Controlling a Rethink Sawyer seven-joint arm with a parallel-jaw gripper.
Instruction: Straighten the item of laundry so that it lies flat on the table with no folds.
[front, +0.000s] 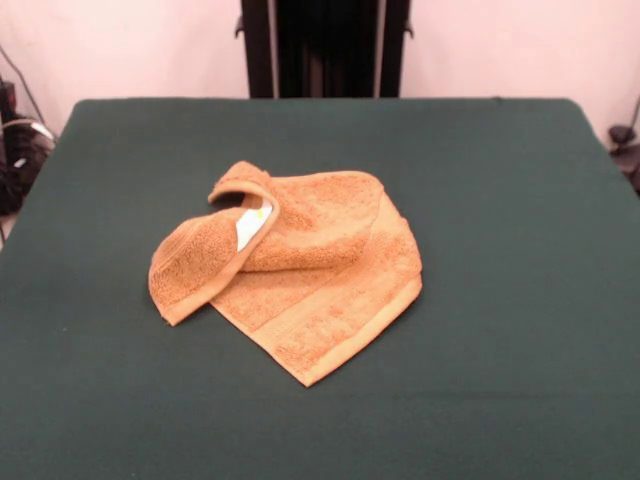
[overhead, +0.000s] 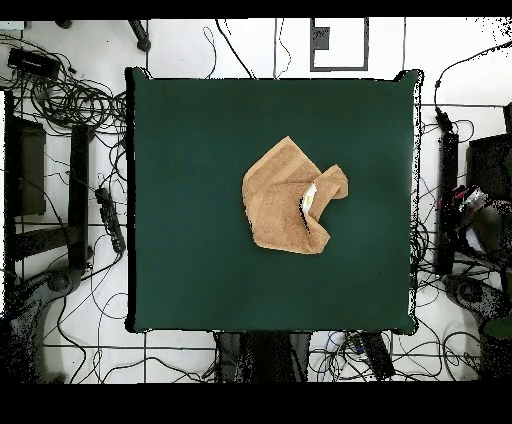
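On the left side of the washcloth one corner is rolled over the middle, so the white tag shows in the opening. To the right the cloth lies flatter. It sits near the centre of the counter. The end effector is out of sight in both views, so its state is unknown.

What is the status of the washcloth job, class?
Hand not in view. Washcloth folded over itself, tag showing. Nothing else on the table.
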